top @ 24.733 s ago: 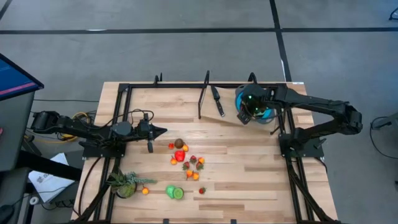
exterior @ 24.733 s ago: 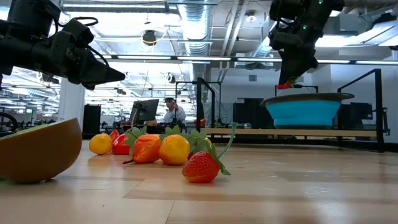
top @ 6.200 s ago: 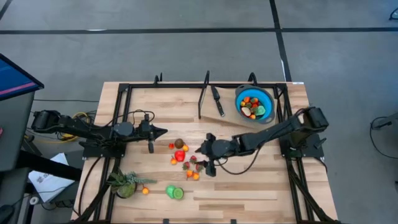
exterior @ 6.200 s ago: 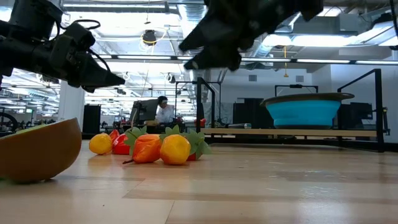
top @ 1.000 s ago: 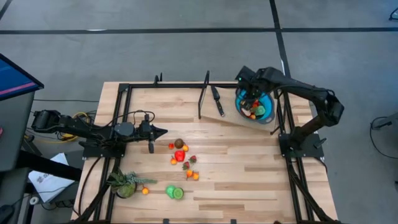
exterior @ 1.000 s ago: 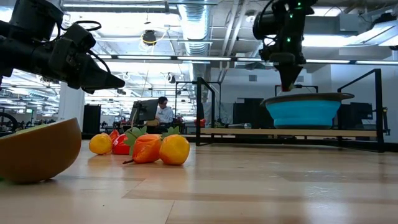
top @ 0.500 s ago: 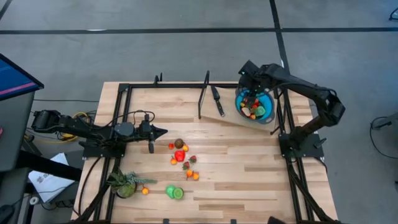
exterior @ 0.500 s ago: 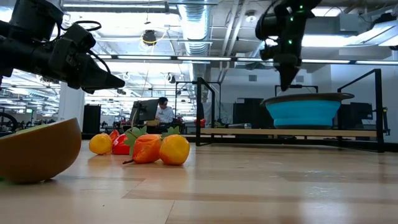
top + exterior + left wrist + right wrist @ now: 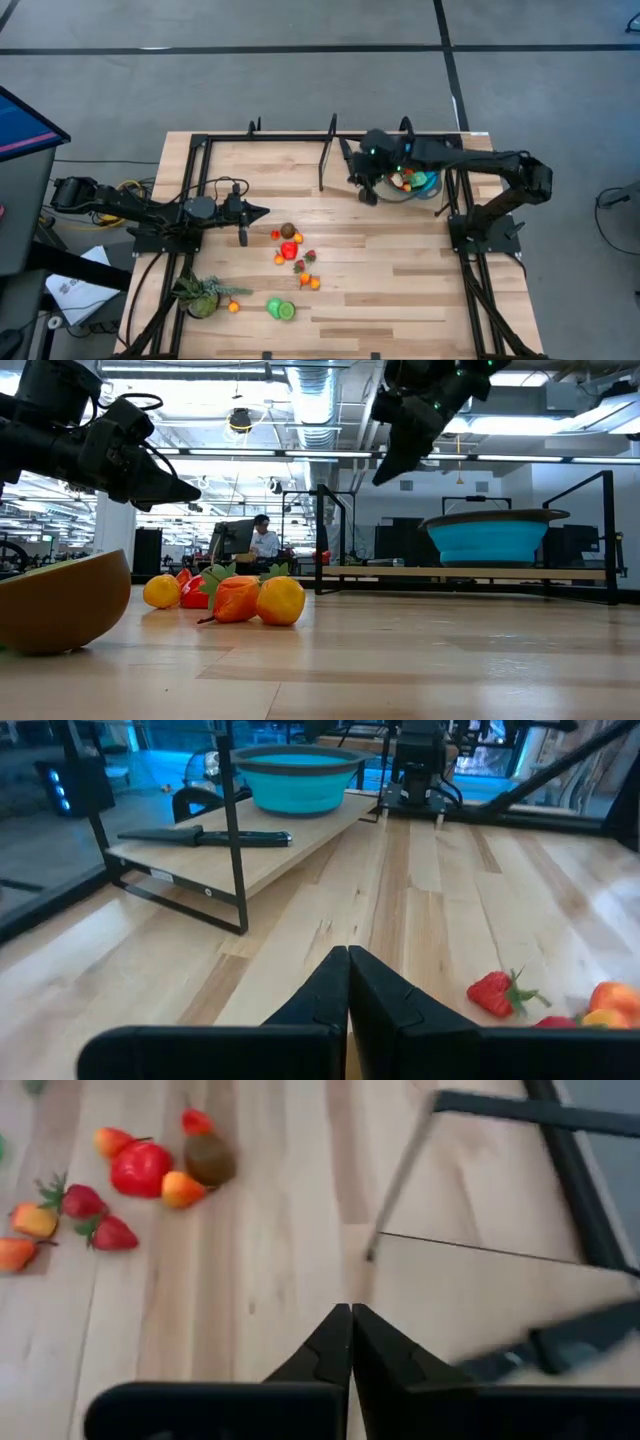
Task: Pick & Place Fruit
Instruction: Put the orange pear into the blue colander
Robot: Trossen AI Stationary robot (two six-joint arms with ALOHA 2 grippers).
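While the closed, empty right gripper (image 9: 366, 190) hangs beside the round blue bowl (image 9: 428, 183) near the table's far edge, the small red and orange toy fruits (image 9: 297, 258) lie toward mid-table, nearer the idle, closed left gripper (image 9: 262, 211)

The light is bright and even, and it comes from lamps up on the ceiling (image 9: 240, 420), which glow white with glare in the low view. Shadows on the wooden table (image 9: 400, 290) are soft and faint. The half fruit (image 9: 60, 600) close to the low camera looks fuzzy. In the right wrist view the knife (image 9: 560, 1345) is smeared with blur.
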